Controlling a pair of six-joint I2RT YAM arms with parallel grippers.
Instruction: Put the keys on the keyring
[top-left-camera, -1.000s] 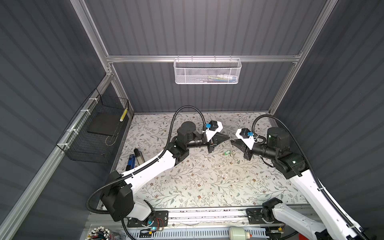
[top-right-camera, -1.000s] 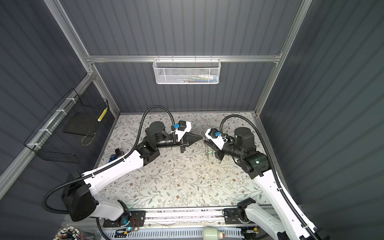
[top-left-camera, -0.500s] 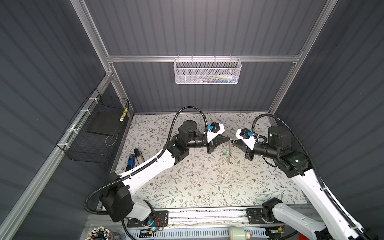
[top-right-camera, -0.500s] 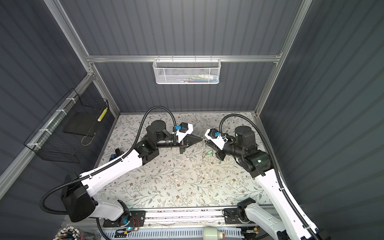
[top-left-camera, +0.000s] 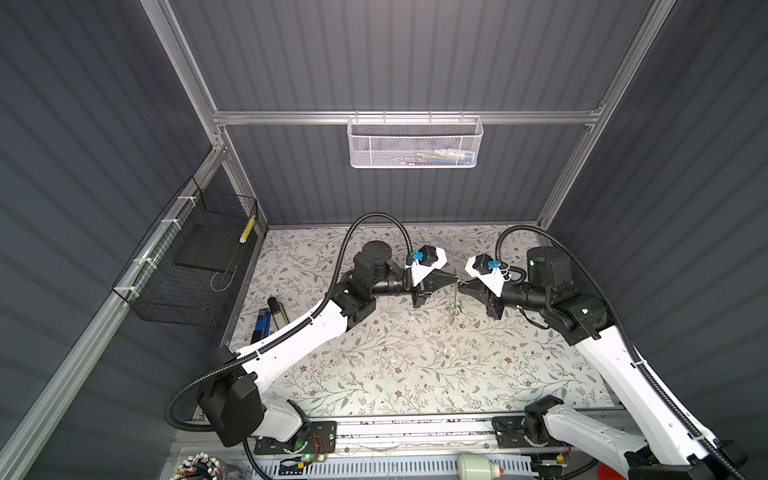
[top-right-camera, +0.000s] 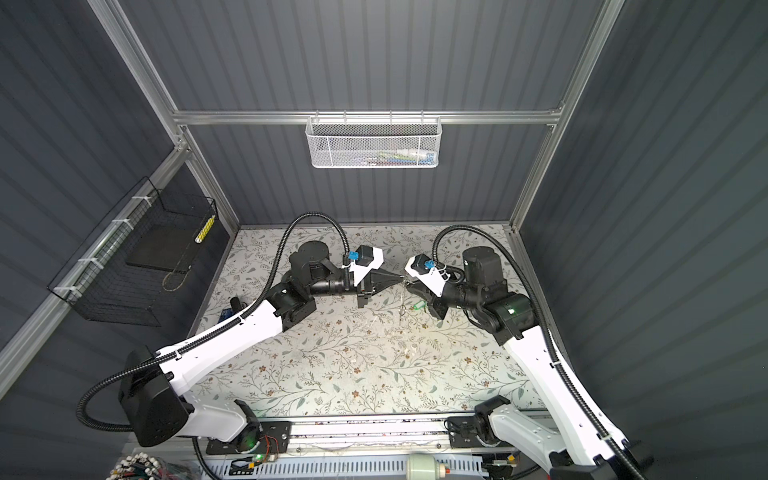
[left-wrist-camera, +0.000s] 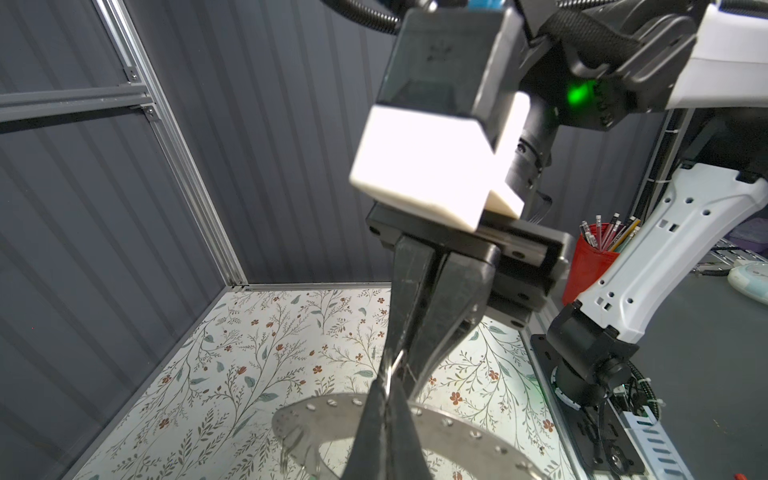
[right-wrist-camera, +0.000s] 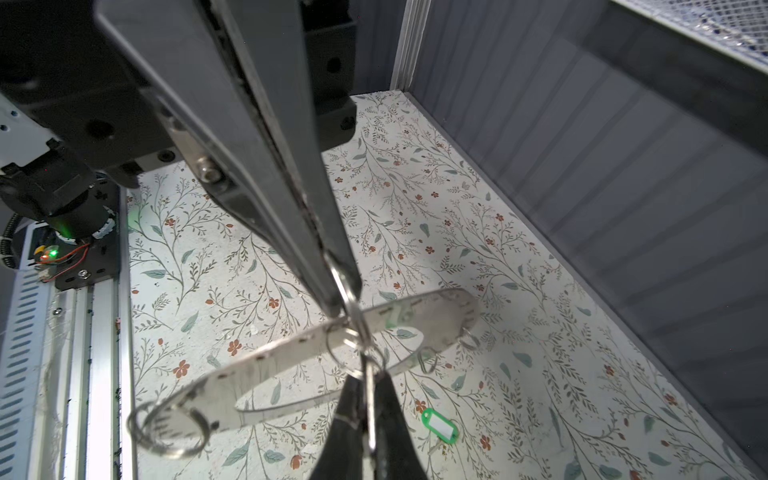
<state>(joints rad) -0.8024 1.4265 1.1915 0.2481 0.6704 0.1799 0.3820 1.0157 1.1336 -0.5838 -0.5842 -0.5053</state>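
Observation:
The keyring (right-wrist-camera: 291, 353), a flat grey plate with rim holes and wire loops, hangs in the air between both grippers. In both top views it shows edge-on (top-left-camera: 454, 297) (top-right-camera: 402, 301). My left gripper (left-wrist-camera: 386, 409) is shut on a small wire loop at the plate's rim (left-wrist-camera: 457, 424). My right gripper (right-wrist-camera: 365, 415) is shut on a thin silver piece joined to the loops. The two tips nearly touch (top-left-camera: 453, 279) (top-left-camera: 462, 285). Of the keys, a green tag (right-wrist-camera: 439, 426) lies on the floral table below (top-left-camera: 456, 308) (top-right-camera: 419, 306).
A blue and a black item (top-left-camera: 268, 318) lie at the table's left edge. A black wire basket (top-left-camera: 195, 257) hangs on the left wall, a white mesh basket (top-left-camera: 415, 143) on the back wall. A red pencil cup (left-wrist-camera: 586, 266) stands beyond the right arm's base.
My left gripper has barely shifted, its tip still close to the right gripper's tip at the hanging plate. The right gripper has barely shifted. The green tag stays on the table.

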